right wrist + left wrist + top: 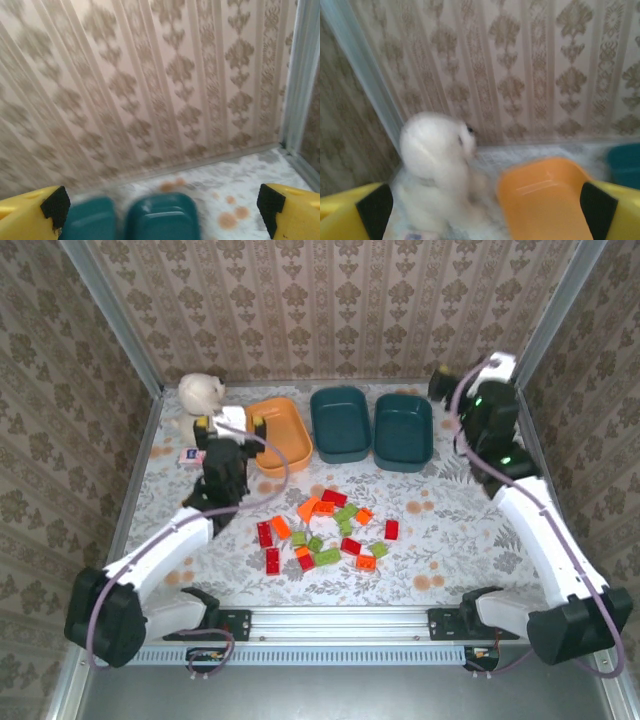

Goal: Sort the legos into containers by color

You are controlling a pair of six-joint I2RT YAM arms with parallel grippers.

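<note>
- We see the legos [325, 530] scattered loose in the middle of the table, a mix of red, orange and green bricks; none sits in a tub yet
- The cluster runs left to right across the table, and the single bricks lie at mixed angles
- Three tubs stand in a row along the far edge: the orange tub [280, 435] on the left, then a teal tub [340, 423] and a second teal tub [403, 430]; all look empty from above
- Left gripper [486, 210]: jaws spread wide with nothing between them, raised at the left end of the orange tub and aimed at the far wall, with a white plush toy [437, 160] just ahead
- Right gripper [163, 207]: jaws also wide apart and empty, up near the far right corner, looking over the teal tubs
- What matters for the next move: the bricks lie behind both sets of jaws, toward the near edge, so we judge either arm must pull back and tip down to reach one
- The left arm looks nearer the cluster, closest to the red bricks at its left end
</note>
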